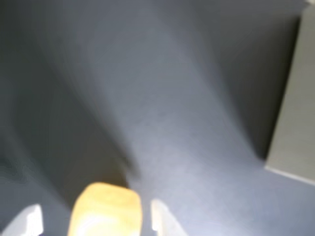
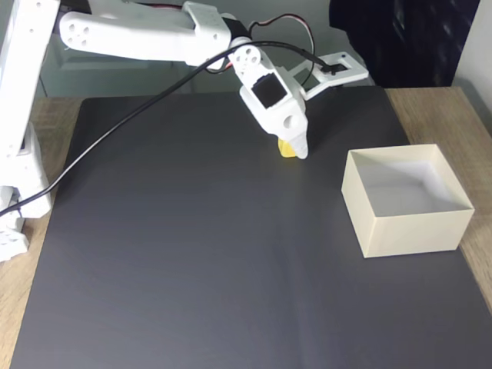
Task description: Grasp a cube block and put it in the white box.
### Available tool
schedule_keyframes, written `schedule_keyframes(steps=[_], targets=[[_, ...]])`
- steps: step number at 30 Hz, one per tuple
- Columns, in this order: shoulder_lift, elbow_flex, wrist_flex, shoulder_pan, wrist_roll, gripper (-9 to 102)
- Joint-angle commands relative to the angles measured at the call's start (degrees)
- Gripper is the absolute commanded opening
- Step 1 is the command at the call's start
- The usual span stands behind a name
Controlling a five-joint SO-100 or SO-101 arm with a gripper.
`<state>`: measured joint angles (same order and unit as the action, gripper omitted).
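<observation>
Gripper [image 2: 296,147] closing on the cube block [image 2: 286,148].
Fingers [image 1: 162,219] flank the yellow cube in the wrist view, above the dark surface [image 2: 192,254], left of the white box [image 2: 407,231].

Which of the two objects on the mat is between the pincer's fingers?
The yellow cube block, small and rounded; the white box stands apart, to its right in the fixed view.

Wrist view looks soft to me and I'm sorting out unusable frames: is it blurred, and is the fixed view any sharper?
Wrist view: heavily blurred, the yellow cube and box have smeared edges. Fixed view: sharp, evenly lit, box edges crisp.
</observation>
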<state>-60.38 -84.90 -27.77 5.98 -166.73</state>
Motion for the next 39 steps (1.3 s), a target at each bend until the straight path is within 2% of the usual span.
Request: schedule_keyframes(steps=[1,16,19,23,39], targets=[[-0.4,2.8,-0.3,-1.4,-0.4,27],[1.2,2.8,0.1,-1.8,-0.9,25],[1.1,2.8,0.1,-2.2,-1.7,18],[0.7,2.8,-0.4,-2.9,-1.7,0],[-6.3,3.3,-1.0,-3.7,-2.9,0]])
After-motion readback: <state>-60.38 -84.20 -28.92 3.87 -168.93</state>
